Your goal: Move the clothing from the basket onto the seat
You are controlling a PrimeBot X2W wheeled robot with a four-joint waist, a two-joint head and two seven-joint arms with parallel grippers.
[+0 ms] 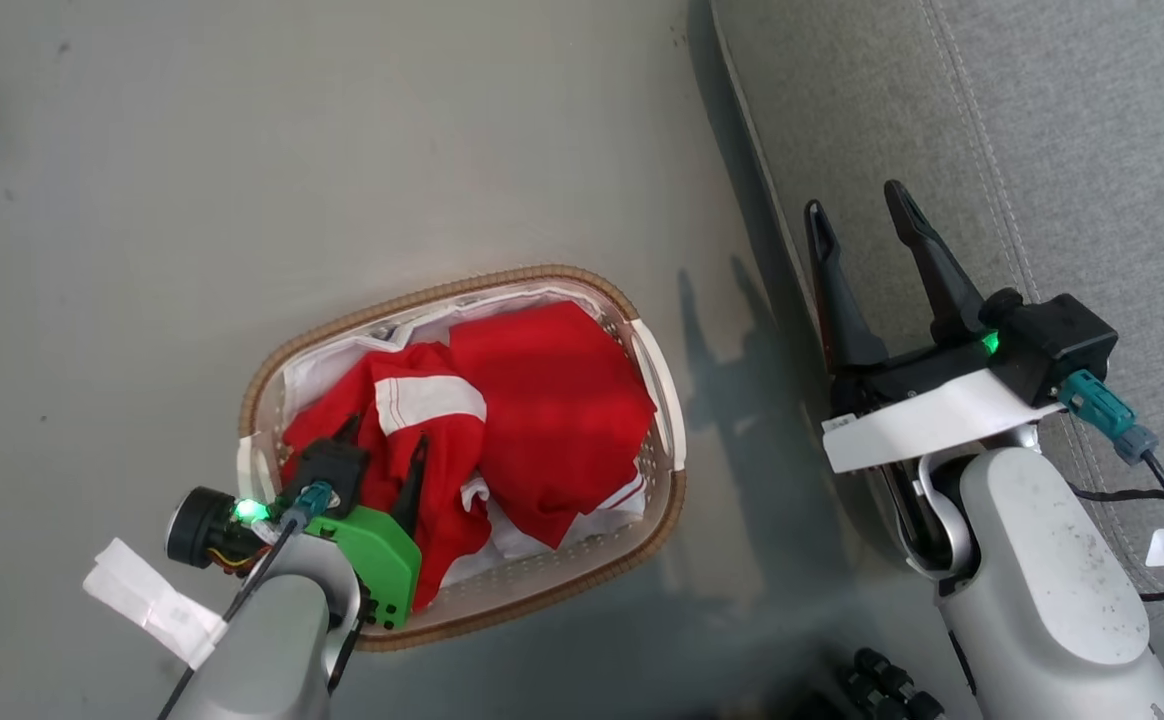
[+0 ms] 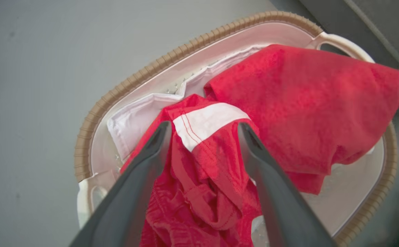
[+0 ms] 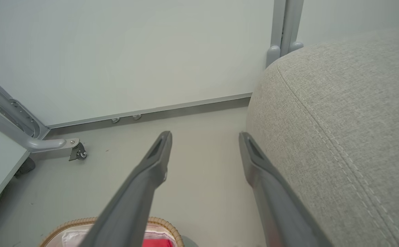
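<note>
The basket [image 1: 542,270] lies lower-left to upper-right; left gripper [image 1: 387,430] spread over clothing [image 1: 552,400], right gripper [image 1: 855,198] spread.

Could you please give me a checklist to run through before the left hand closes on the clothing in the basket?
1. Left hand open: ok, its fingers are spread apart.
2. Left hand lined up on the clothing: ok, the fingers straddle a red fold with a white panel.
3. Fingers deep enough in the fabric: cannot tell.
4. Basket upright on the floor: ok.
5. Right hand out of the way: ok, it is open by the seat's edge, apart from the basket.
6. Landing spot on the seat: cannot tell, as part of it lies outside the frame.
</note>
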